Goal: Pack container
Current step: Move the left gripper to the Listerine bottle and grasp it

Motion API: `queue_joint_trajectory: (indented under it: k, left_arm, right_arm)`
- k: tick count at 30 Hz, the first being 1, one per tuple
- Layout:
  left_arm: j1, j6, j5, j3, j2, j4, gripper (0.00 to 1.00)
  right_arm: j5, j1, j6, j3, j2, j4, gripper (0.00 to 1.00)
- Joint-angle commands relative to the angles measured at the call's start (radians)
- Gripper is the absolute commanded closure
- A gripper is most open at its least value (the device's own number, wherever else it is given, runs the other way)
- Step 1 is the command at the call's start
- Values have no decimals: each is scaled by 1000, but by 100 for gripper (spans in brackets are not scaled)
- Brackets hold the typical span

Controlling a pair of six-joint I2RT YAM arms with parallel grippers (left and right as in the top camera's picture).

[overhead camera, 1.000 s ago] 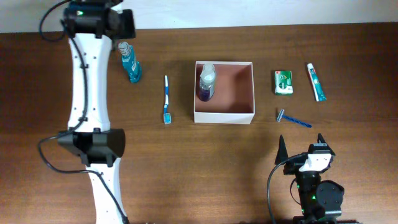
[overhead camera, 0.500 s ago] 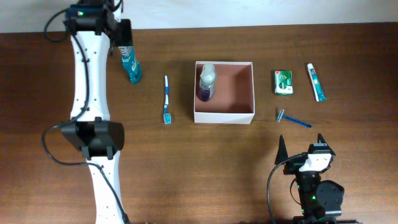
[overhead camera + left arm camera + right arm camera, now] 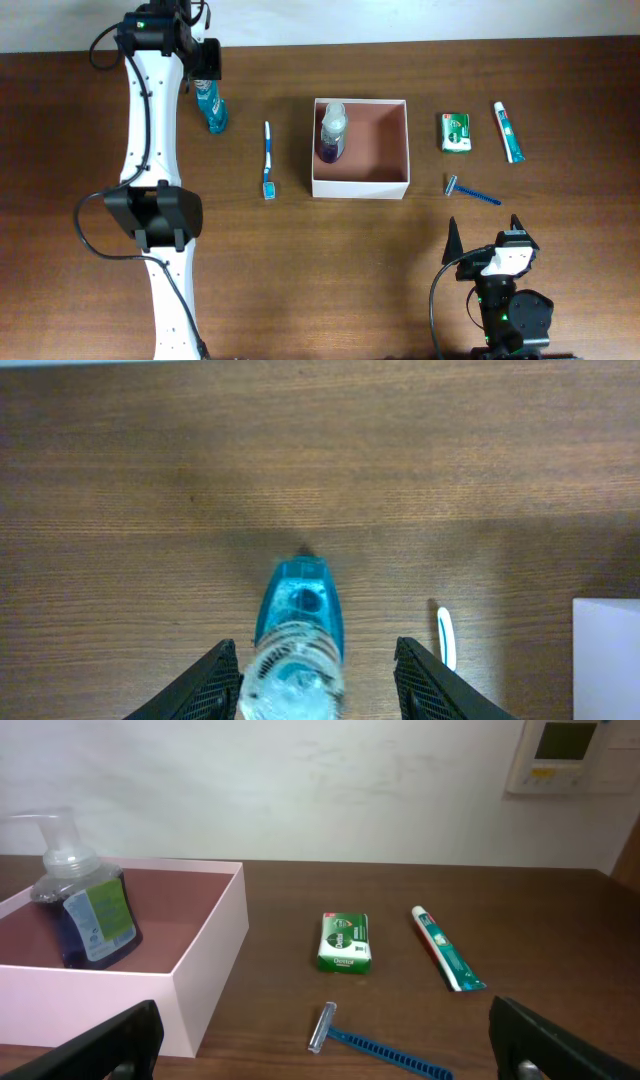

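The left gripper (image 3: 318,660) is open, one finger on each side of the blue bottle (image 3: 300,610) far left of the container (image 3: 360,187), so next it should lower further around the bottle, then squeeze, while the right gripper (image 3: 484,240) sits open below the container.

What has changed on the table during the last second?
The left gripper moved down and now stands over the blue bottle, open fingers on both sides of its cap, not gripping. The bottle, toothbrush, pump bottle in the container, green box, toothpaste, razor and right gripper stayed put.
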Motion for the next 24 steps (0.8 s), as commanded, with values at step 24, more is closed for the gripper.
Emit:
queue_joint_trajectory:
  k: [24]
  left_arm:
    - [-1,22,-21,2,77,-34,50]
  right_arm:
    - [-2,-6,2,-5,-10,-7,1]
